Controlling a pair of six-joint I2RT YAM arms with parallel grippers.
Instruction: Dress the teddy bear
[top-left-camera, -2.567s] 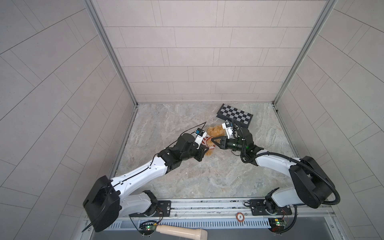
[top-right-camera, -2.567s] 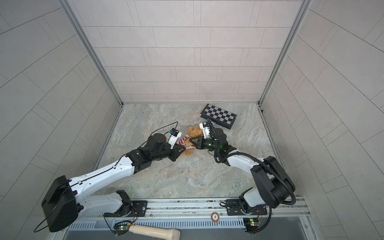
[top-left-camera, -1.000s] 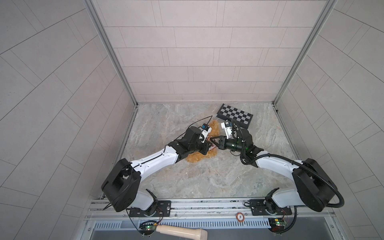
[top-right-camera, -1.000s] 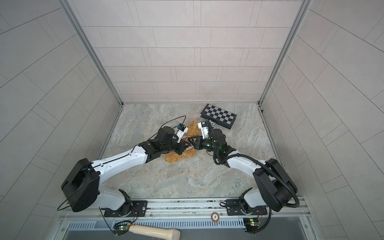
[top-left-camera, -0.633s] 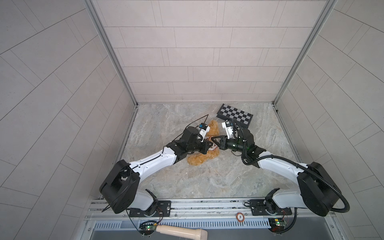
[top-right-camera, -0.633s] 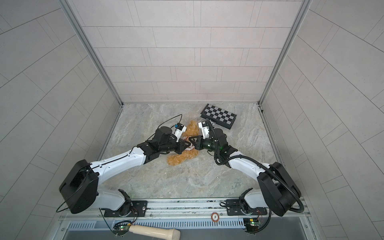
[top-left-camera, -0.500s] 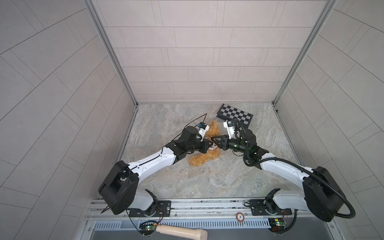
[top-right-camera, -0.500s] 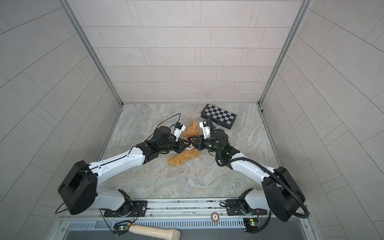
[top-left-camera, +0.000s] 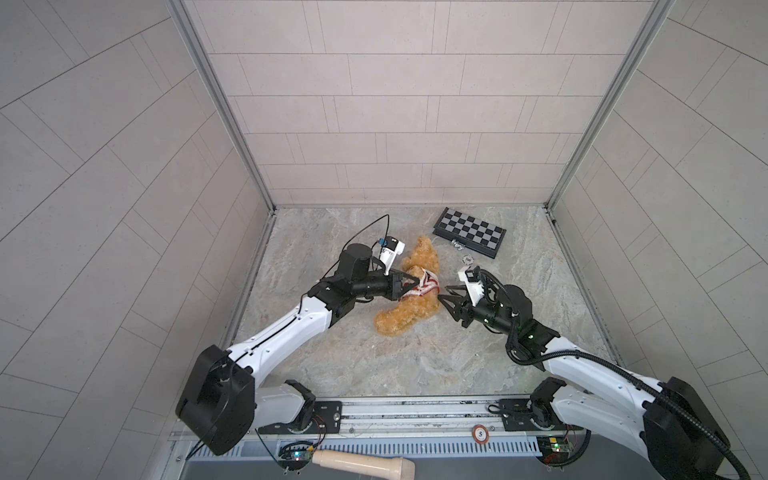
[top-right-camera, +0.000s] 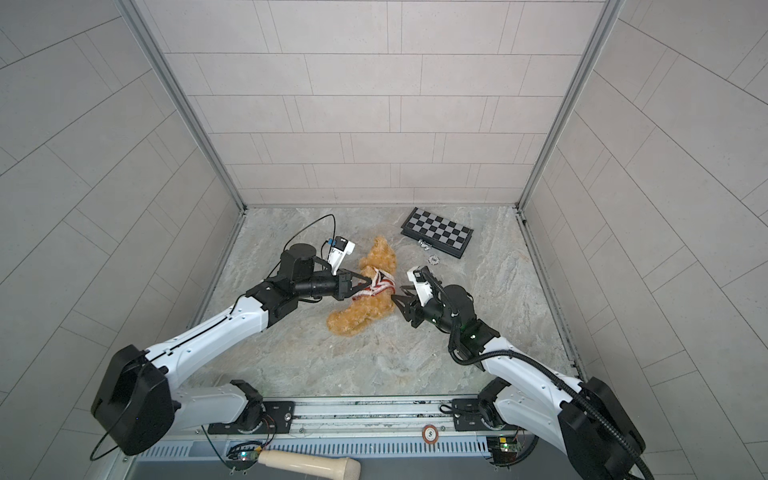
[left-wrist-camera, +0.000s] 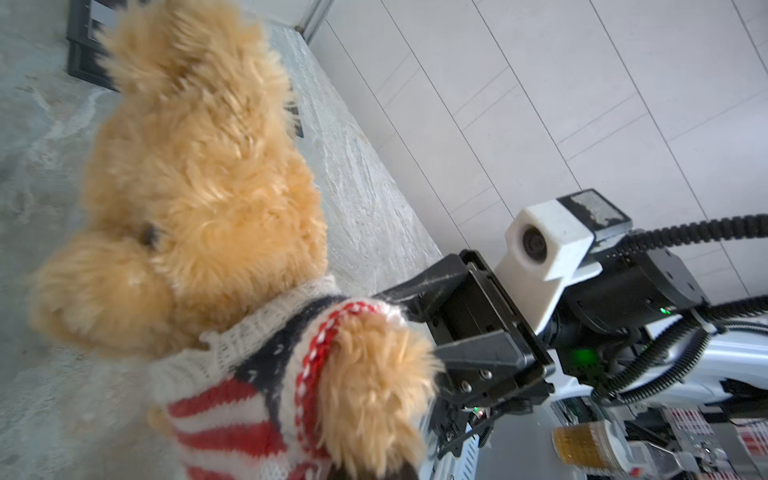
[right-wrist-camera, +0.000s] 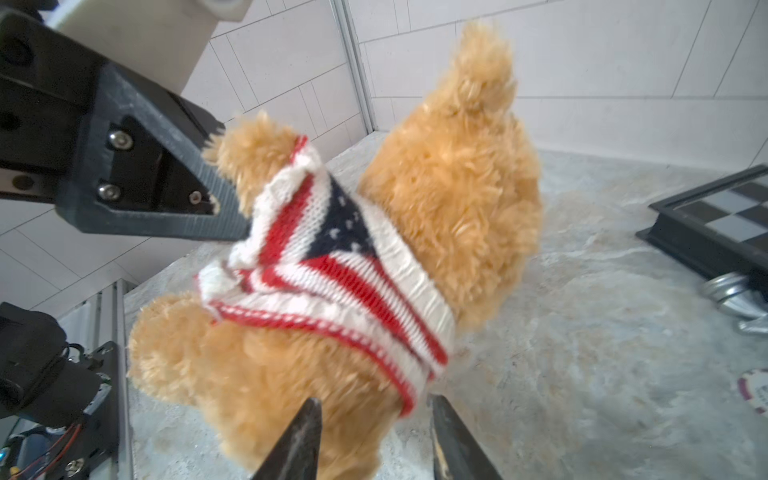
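Tugging the sweater (top-left-camera: 424, 286) with your left pincer (top-left-camera: 406, 286) clamped on it while the right pincer (top-left-camera: 444, 292) hangs open, empty, could drag the unanchored teddy bear (top-left-camera: 409, 314) along.

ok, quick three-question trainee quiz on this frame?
1. True or false: the right gripper is shut.
2. At the bear, the left gripper pinches: A) sweater, B) chip, C) nothing?
3. Name the checkered thing near the back wall.

Key: 1 false, its jaws stand apart. 2 A. 3 chessboard.
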